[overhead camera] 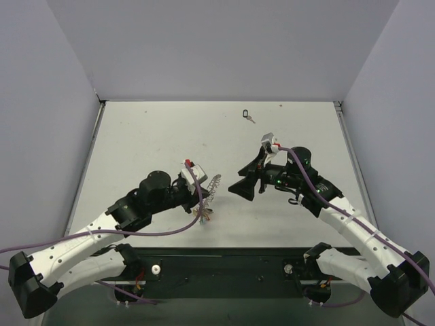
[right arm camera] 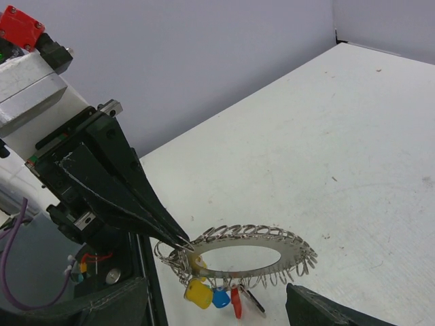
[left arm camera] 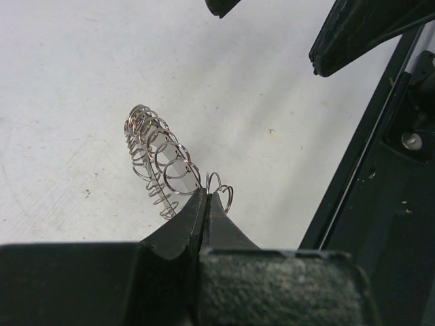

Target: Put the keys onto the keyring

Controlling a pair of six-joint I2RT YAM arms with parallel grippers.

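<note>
My left gripper (overhead camera: pixel 202 195) (left arm camera: pixel 206 195) is shut on a small wire loop at the rim of the keyring (overhead camera: pixel 214 184) (left arm camera: pixel 160 157) (right arm camera: pixel 253 254) and holds it off the table. The keyring is a silvery ring edged with wire loops. Yellow (right arm camera: pixel 198 293), blue (right arm camera: pixel 219 297) and red (right arm camera: pixel 236 304) keys hang from its lower rim, seen as a small cluster (overhead camera: pixel 203 214) in the top view. One black-headed key (overhead camera: pixel 248 115) lies alone on the table at the far end. My right gripper (overhead camera: pixel 246 175) (right arm camera: pixel 217 318) stands open just to the right of the ring, with nothing between its fingers.
The white table (overhead camera: pixel 299 136) is walled in by grey panels on three sides. A black base rail (overhead camera: pixel 224 265) runs along the near edge. Purple cables (overhead camera: pixel 163 232) trail from both arms.
</note>
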